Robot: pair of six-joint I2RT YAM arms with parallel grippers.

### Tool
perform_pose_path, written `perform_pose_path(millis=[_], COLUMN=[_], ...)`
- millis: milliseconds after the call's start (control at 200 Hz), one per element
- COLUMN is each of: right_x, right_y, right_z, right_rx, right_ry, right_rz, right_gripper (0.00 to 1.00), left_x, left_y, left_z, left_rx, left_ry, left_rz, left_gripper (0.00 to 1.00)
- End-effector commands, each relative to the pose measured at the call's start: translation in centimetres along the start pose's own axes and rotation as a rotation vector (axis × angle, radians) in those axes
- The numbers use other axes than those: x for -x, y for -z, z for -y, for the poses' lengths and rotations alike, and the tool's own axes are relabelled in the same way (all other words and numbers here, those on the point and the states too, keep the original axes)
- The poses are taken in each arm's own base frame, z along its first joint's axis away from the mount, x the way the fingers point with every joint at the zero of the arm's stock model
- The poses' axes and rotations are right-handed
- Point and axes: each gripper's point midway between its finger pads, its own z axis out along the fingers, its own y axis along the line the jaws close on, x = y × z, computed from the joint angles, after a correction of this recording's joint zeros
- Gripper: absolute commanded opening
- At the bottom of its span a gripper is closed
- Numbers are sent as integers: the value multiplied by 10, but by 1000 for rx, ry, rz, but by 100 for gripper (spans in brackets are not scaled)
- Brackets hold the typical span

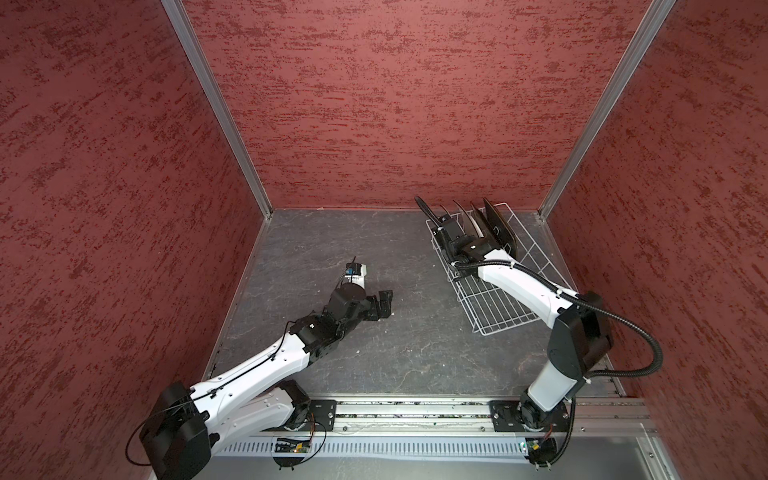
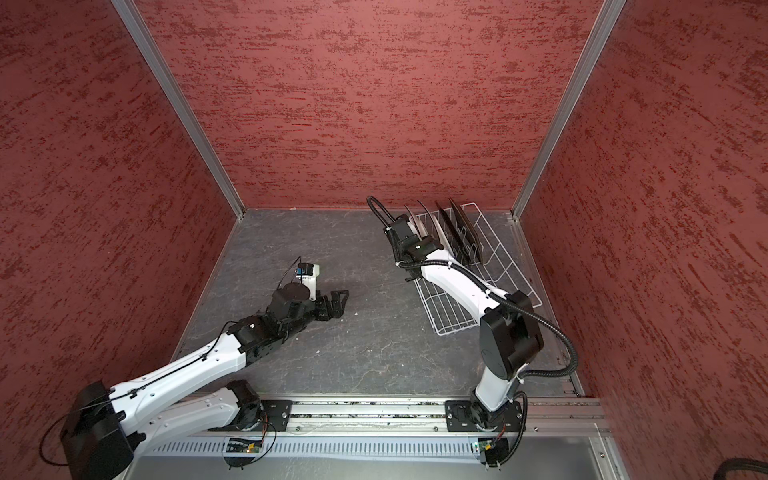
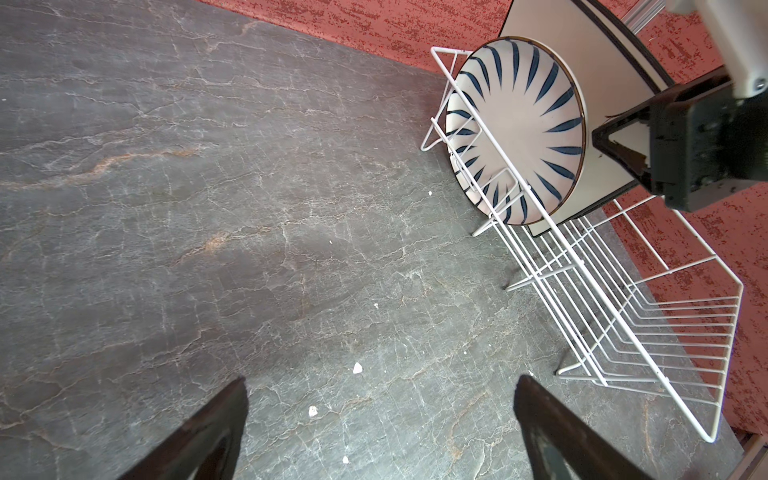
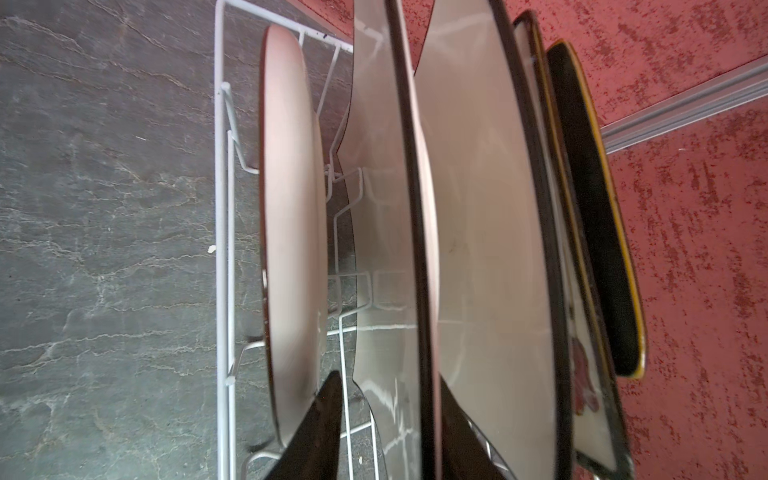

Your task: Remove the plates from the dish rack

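While the right pincer [image 4: 388, 378] straddles the rim of the plain cream, dark-rimmed square plate [image 4: 382, 232] beside the round streaked plate [image 3: 519, 133], I cannot tell whether it has clamped; it should bite squarely, then lift straight up. Five plates [image 2: 453, 232] stand in the white wire dish rack [image 1: 498, 307] at two o'clock on the grey marbled worktop [image 1: 374, 232]. The left pincer [image 3: 382, 380] gapes, released. No writing is legible.
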Motion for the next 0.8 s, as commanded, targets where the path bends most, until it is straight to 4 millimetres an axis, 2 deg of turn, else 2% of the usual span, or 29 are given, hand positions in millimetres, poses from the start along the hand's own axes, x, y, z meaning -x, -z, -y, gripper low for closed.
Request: perform_pose_path(millis=[0,441,536,661,792], right_x=[5,3,2,3,2], right_y=[-6,-9,-9,-7,-6], right_z=[8,16,16,19,19], right_rx=[-36,-70,-73,-82,-87], right_ry=[-8,-7,-8,-18,-16], right_rz=[19,15,12,19,14], right_gripper=[31,30,27,19,18], left_x=[1,5,5,5,6], left_y=[3,10,11,11,12], left_z=[-7,-12,-13,-14,-13], left_rx=[15,29,31,37,35], left_ry=[8,19,23,22,26], left_rz=[20,51,55,58,61], left_gripper=[100,100,99,99,100])
